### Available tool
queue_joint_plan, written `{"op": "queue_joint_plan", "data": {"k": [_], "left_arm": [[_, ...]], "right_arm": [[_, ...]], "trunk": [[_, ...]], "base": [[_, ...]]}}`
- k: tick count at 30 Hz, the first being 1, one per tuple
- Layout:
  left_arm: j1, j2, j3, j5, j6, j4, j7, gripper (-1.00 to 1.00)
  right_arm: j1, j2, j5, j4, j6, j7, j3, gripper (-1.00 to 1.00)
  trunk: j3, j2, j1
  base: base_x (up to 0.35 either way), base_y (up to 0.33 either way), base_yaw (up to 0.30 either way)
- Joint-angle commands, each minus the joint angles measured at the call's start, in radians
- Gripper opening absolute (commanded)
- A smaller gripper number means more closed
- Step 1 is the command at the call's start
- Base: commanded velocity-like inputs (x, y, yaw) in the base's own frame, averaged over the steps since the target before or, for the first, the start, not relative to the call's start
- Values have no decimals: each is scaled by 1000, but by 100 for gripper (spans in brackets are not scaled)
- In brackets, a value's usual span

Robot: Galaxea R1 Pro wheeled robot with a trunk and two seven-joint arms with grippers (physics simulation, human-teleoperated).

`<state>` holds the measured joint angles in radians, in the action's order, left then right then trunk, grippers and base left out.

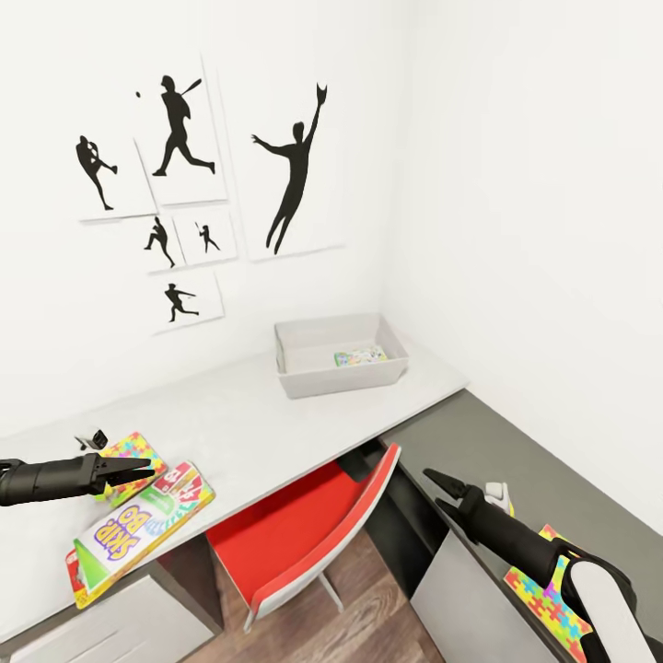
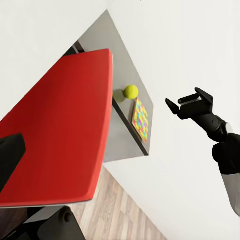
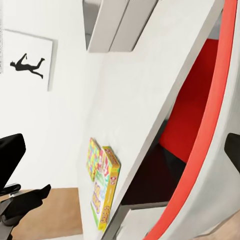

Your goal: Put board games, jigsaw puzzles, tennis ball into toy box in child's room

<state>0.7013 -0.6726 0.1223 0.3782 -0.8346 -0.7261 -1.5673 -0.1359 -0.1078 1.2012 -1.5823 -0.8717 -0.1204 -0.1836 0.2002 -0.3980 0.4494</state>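
Toy box (image 1: pixel 299 376) holds one small game; left gripper (image 1: pixel 138 471) parted, empty over jigsaw puzzle (image 1: pixel 133 454); next: descend, clamp.

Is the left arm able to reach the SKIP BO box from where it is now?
Probably yes: the left gripper hovers just beside the SKIP BO box, and nothing lies between them.

Left arm reaches in from the side, lying nearly level, dark forearm stretched out. The left end effector (image 1: pixel 138 471) has its two black fingers spread a little, nothing between them. Right arm rises from the lower corner, white upper link, dark forearm angled up and inward. The right end effector (image 1: pixel 440 488) stands parted too, as the left wrist view (image 2: pixel 189 102) confirms, gripping nothing.
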Motion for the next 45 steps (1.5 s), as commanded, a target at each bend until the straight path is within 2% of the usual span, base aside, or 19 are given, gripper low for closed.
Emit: {"op": "queue_joint_plan", "data": {"k": [1,45], "left_arm": [[1,-2,5,4,-11,1,-4,100],[1,-1,5,4,-11,1,-4,100]], "right_arm": [[-1,0,-8,0,-5,-8,-2,100],[-1,2,-8,1,-4,-6,0,100]], "trunk": [[0,-2,1],[-72,-2,1]], "base": [[-39,0,0],[-23,0,0]]}}
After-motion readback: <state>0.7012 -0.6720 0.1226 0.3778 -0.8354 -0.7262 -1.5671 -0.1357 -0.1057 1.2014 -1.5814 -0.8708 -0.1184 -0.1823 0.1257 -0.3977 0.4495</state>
